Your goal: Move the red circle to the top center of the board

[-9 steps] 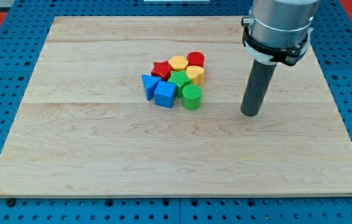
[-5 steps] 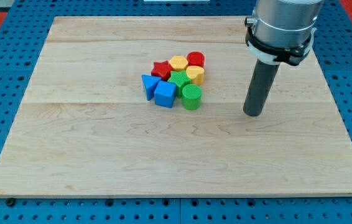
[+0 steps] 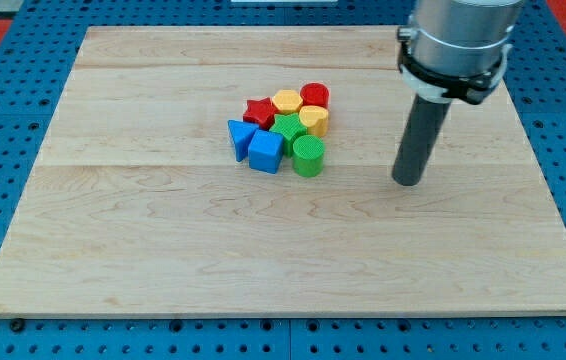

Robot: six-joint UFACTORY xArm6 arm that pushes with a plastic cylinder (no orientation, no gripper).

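Observation:
The red circle [image 3: 314, 96] sits at the upper right of a tight cluster of blocks near the board's middle. It touches a yellow hexagon [image 3: 285, 101] on its left and a yellow block [image 3: 313, 120] below it. My tip [image 3: 406, 181] rests on the wooden board [image 3: 163, 250], well to the right of the cluster and lower than the red circle, touching no block.
The cluster also holds a red star [image 3: 259, 111], a green star [image 3: 288, 127], a green cylinder [image 3: 308, 158], a blue triangle [image 3: 239, 137] and a blue cube [image 3: 265, 152]. Blue pegboard [image 3: 3, 100] surrounds the board.
My tip has shifted slightly to the right. No block has moved.

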